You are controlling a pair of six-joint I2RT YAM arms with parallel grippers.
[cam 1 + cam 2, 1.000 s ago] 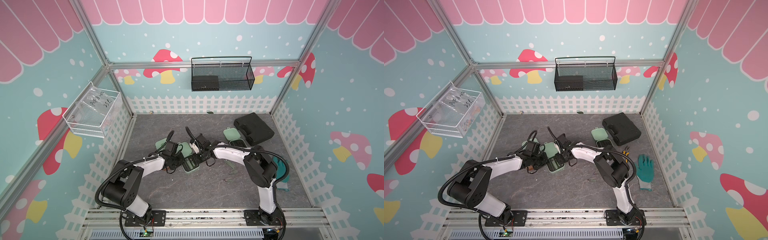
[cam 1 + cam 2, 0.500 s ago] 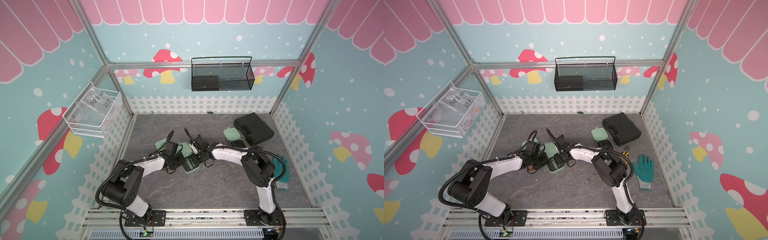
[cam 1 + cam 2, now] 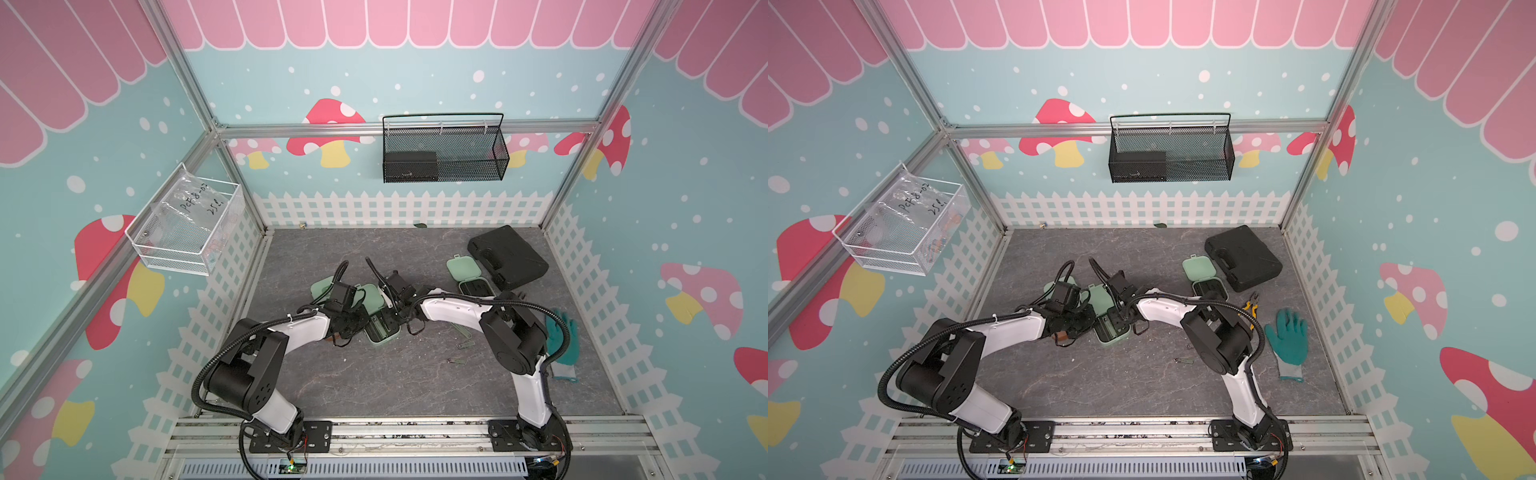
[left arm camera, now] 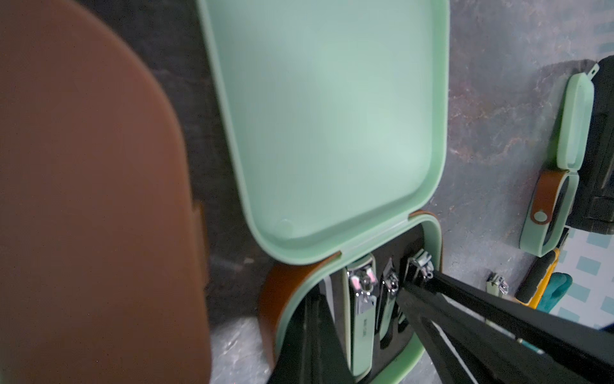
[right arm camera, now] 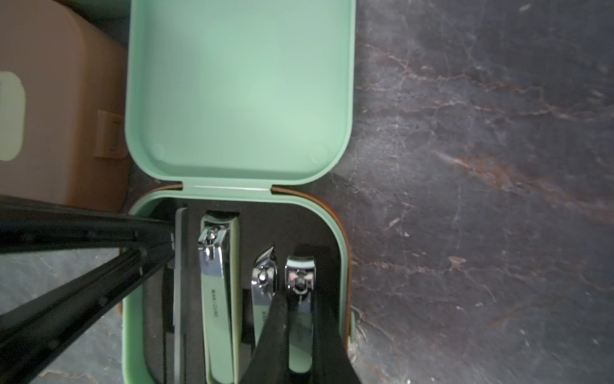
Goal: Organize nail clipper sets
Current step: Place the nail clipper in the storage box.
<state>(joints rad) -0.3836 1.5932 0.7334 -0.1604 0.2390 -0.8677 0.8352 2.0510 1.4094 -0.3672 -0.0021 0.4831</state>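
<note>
**RIGHT JAWS IN LINE WITH THE SMALL CLIPPER, OUTER SLOT**

The desk [image 3: 374, 374] carries the open green case [image 5: 239, 89] at its centre, between the two arms. The brown case [image 5: 59, 99] lies just beside it on the left arm's side.

The left arm [image 3: 299, 332] reaches in from that side. Its jaws are clenched, with the tips against the thin file [image 5: 179, 266] at the edge of the black insert [image 5: 299, 226]. Whether they pinch the file or only press on it cannot be told.

The right arm [image 3: 453, 309] is the nearer to the task's thing. The small clipper [image 5: 299, 282] lies in the outermost slot, well apart from the left jaws and just beside the slanted clipper [image 5: 262, 279]. Its long axis runs from the hinge edge to the front edge, parallel to its neighbours. The right jaws grasp it across its width, one jaw along each long side. They enter from the front-edge end, with the cutting head pointing toward the hinge.

Judgement: the coming move is probably vertical along this slot. Sideways drift would likely bear on the slanted clipper or the case wall.
</note>
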